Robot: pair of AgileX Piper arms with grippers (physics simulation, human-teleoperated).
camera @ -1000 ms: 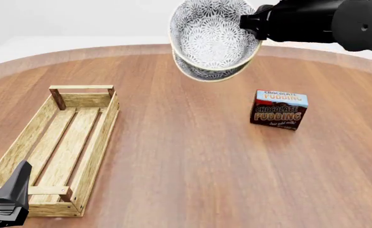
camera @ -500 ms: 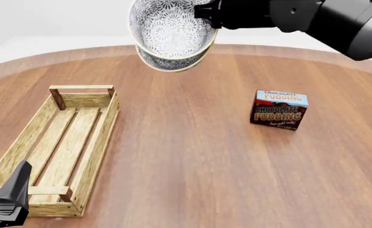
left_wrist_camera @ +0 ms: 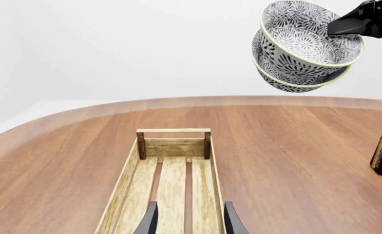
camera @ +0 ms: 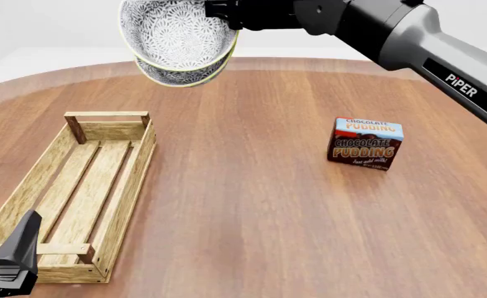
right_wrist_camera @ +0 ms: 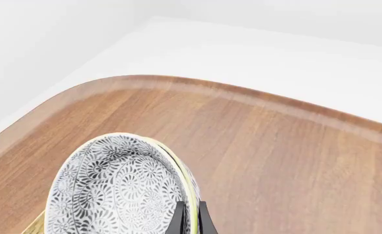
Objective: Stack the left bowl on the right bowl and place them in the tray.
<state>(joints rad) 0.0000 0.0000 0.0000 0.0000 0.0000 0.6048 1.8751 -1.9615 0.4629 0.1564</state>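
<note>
Near left corner: left pincer [left_wrist_camera: 187, 220] low over the near end of the tray [camera: 30, 186], fingers apart with nothing between them; in its wrist view the two dark fingertips frame the tray's middle slat; tray lies on the tabletop [camera: 252, 211] at left, long axis running near to far and angled slightly rightward, pale slats, a raised handle bar at each end, nothing inside it; chocolate pudding box [camera: 365, 143] stands upright on the tabletop at right, well apart from the tray, about level with the tray's far end; farther back and raised well above the tabletop, the two patterned bowls [camera: 177, 38] are nested one inside the other, tilted so the opening faces the front camera; the stack hangs above the far left part of the tabletop, beyond the tray's far end and slightly right of it; right pincer [right_wrist_camera: 191, 218] is clamped on the stack's rim at its right side, one finger inside and one outside; right arm reaches in from the right.
</note>
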